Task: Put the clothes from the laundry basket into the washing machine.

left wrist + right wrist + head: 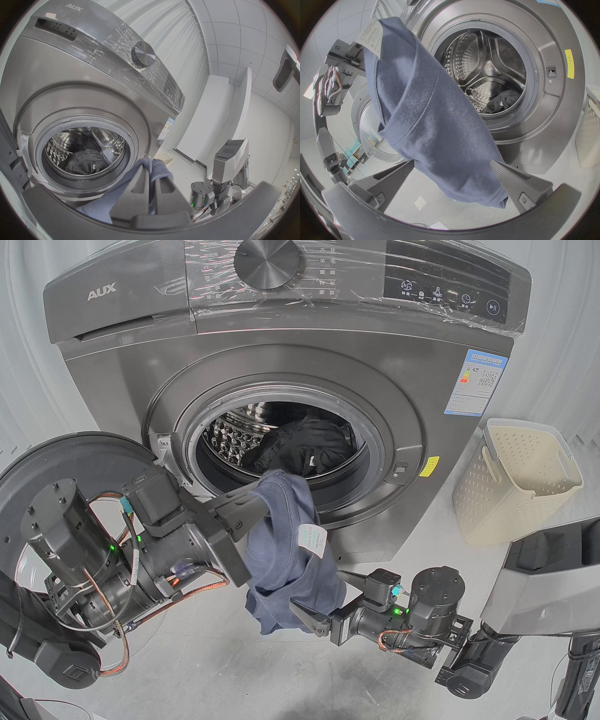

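From the head view, the left claw (262, 505) is clamped on the top fold of a blue garment (287, 552) just in front of the lower lip of the washing machine (387, 384) opening. The cloth hangs straight down from that pinch, with its long axis vertical and its bulk below the rim. A black garment (306, 449) already lies in the drum, beyond and a little above the claw. The right claw (322, 602) sits low at the hanging end of the blue cloth, farther from the opening than the left. The laundry basket (519, 484) stands on the floor to the machine's right, well apart from both arms. In the left wrist view, the two fingers (137, 190) are pressed together with blue cloth bunched between and over their tips, and the drum mouth lies ahead of them and off to one side. In the right wrist view, the fingers (515, 184) stand wide apart. The lower part of the blue garment (434, 125) hangs between them, and I cannot tell whether it touches either one. I judge that the left arm, being nearer, must carry its pinch forward over the lip, and the long tail could snag on the rim unless the right claw lifts it.
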Controlling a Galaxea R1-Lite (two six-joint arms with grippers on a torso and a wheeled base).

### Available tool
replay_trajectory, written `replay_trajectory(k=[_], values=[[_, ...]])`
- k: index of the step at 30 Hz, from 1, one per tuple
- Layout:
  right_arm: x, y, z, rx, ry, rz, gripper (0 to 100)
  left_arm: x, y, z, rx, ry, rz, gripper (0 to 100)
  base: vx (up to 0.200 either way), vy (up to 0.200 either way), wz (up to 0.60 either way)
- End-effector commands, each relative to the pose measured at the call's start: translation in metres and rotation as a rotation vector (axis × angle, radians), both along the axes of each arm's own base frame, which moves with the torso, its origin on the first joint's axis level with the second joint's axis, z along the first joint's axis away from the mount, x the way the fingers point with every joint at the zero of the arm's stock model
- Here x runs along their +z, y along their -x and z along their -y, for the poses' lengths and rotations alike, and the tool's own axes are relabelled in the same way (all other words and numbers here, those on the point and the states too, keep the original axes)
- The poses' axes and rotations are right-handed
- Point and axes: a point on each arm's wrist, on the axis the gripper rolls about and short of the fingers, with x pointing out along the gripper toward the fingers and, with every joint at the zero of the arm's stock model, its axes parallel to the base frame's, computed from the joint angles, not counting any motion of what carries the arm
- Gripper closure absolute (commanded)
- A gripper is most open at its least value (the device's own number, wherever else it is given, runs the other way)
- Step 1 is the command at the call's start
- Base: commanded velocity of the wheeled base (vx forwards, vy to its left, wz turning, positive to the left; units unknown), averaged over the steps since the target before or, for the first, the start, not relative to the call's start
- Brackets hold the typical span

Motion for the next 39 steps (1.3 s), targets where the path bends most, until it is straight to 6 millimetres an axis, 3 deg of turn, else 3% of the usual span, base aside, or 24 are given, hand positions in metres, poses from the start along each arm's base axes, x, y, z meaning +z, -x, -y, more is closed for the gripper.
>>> replay_trajectory(k=[1, 11, 16, 20, 27, 35, 36, 39], values=[[-0.013, -0.014, -0.012, -0.004, -0.004, 0.004, 0, -0.003, 0.001, 0.0, -0.002, -0.007, -0.009, 100, 0.0, 0.0, 0.0], [0.002, -0.024, -0.035, 0.024, -0.08, 0.078, 0, 0.0, 0.002, 0.002, -0.009, 0.0, -0.001, 100, 0.0, 0.0, 0.0], [-0.018, -0.058, -0.038, -0.03, -0.075, 0.097, 0, 0.008, 0.004, 0.0, -0.009, 0.02, 0.024, 100, 0.0, 0.0, 0.0], [-0.03, -0.073, -0.037, -0.056, -0.072, 0.105, 0, 0.012, 0.009, -0.001, -0.019, 0.026, 0.031, 100, 0.0, 0.0, 0.0], [-0.044, -0.081, -0.043, -0.059, -0.073, 0.101, 0, 0.015, 0.013, -0.004, -0.019, 0.035, 0.039, 100, 0.0, 0.0, 0.0], [-0.032, -0.088, -0.046, -0.072, -0.112, 0.132, 0, 0.015, 0.015, -0.008, -0.01, 0.035, 0.039, 100, 0.0, 0.0, 0.0], [-0.031, -0.088, -0.044, -0.077, -0.114, 0.132, 100, 0.014, 0.015, -0.009, -0.008, 0.034, 0.038, 100, 0.0, 0.0, 0.0], [-0.02, -0.088, -0.041, -0.082, -0.13, 0.146, 100, 0.015, 0.016, -0.01, -0.004, 0.036, 0.04, 100, 0.0, 0.0, 0.0]])
